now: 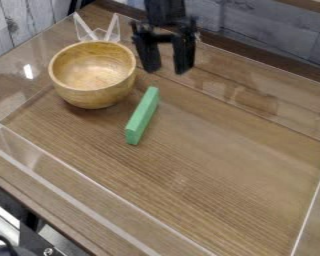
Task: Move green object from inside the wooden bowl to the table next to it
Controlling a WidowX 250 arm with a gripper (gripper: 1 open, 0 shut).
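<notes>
The green object (141, 114), a flat bright green block, lies on the table (216, 150) just right of the wooden bowl (93, 73), with a small gap between them. The bowl's pale inside holds nothing. My gripper (166, 62) hangs above the far end of the block, clear of it, with its two black fingers (148, 52) spread apart and nothing between them. It is open.
Clear plastic walls (29, 150) run round the tabletop's edge. A few white stick-like pieces (96, 27) stand behind the bowl at the back left. Brown wood surface stretches to the right and front of the block.
</notes>
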